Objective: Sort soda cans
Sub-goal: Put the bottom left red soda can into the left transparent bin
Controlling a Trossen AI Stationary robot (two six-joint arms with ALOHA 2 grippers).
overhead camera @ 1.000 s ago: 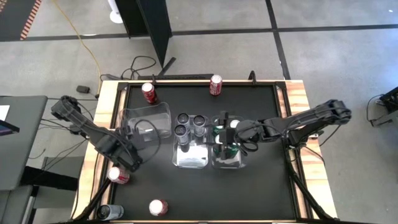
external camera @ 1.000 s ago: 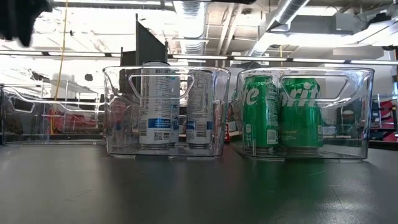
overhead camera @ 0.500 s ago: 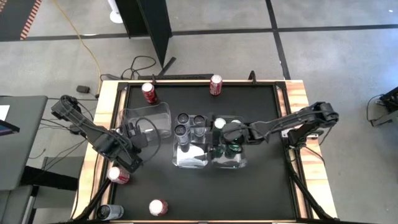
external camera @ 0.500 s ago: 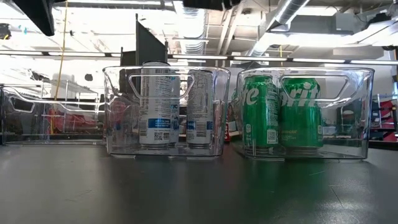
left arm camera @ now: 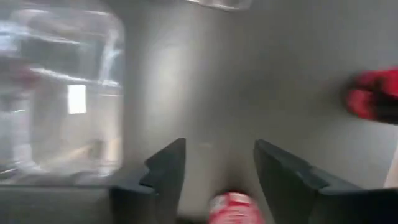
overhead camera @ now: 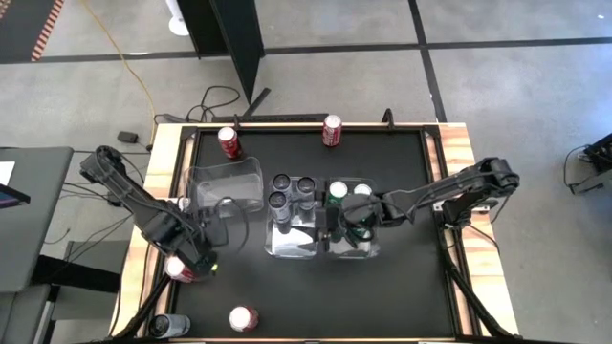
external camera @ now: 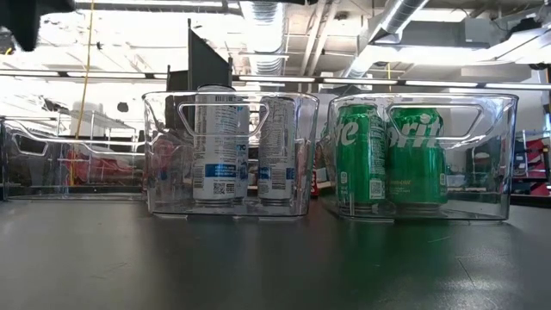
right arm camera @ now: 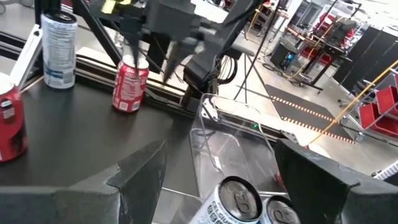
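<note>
Left gripper (left arm camera: 217, 163) spread, above a red can (left arm camera: 232, 208) near the table's left edge; right gripper (overhead camera: 332, 222) spread over the green bin (external camera: 508, 155). Middle bin (external camera: 164, 155) holds three silver cans (overhead camera: 292, 189), right one green cans (external camera: 387, 153), left bin (overhead camera: 229, 186) none. Other red cans (overhead camera: 229, 142) and one silver can (overhead camera: 170, 326) stand loose on the table (overhead camera: 402, 287).
</note>
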